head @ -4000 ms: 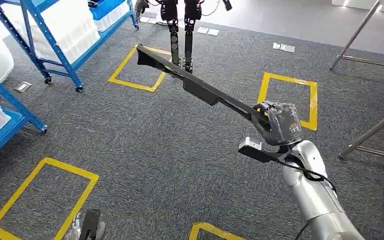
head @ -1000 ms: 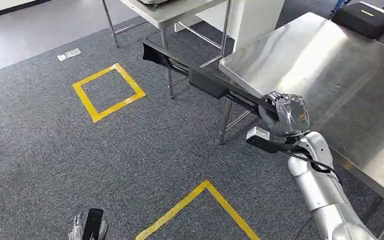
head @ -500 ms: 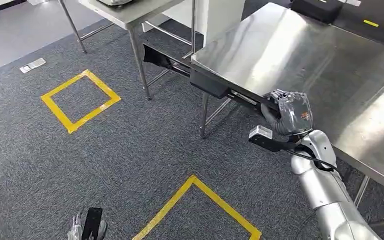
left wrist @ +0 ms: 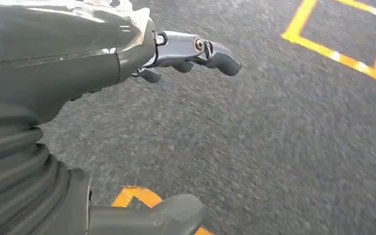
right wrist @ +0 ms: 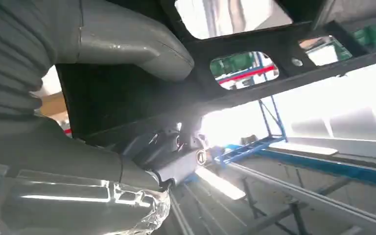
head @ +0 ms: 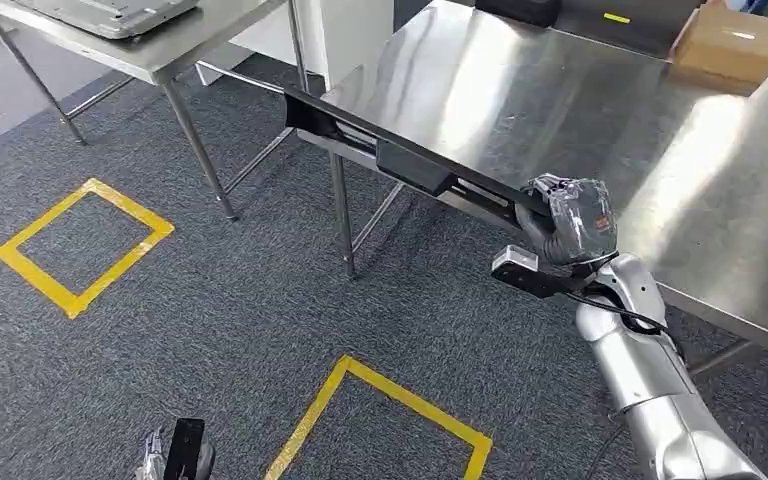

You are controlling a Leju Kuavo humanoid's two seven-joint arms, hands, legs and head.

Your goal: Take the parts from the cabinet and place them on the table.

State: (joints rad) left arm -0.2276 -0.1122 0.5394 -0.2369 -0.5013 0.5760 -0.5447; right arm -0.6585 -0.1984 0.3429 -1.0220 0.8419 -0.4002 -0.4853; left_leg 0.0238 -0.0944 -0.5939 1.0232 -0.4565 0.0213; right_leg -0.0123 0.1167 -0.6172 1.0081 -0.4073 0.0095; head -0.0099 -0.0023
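One long black part (head: 410, 165) — a slim bar with a thicker block near its middle and a flared far end — is held by the right hand (head: 572, 225) at its near end. In the head view the part slants away from the hand, up and to the left, its length lying over the near edge of the steel counter (head: 660, 160); whether it touches the steel cannot be told. The far end juts past the counter's left corner, above the grey carpet (head: 210, 330).

The right wrist view shows the same part (right wrist: 254, 73) from close in: a black frame with cut-out windows, the thick grey thumb (right wrist: 132, 46) laid across one face and the darker fingers (right wrist: 176, 161) wrapped on the other side, clamped on the part.

The left hand (left wrist: 78, 58) hangs low over the carpet. Its fingers (left wrist: 210, 54) are stretched out, apart from the thumb, with nothing between them.

Further notes — a cardboard box (head: 725, 45) sits at the far right of the counter, well apart from the part. A second steel table (head: 170, 50) stands to the left, carrying a grey metal tray (head: 110, 12). Yellow tape squares (head: 80, 250) mark the carpet.
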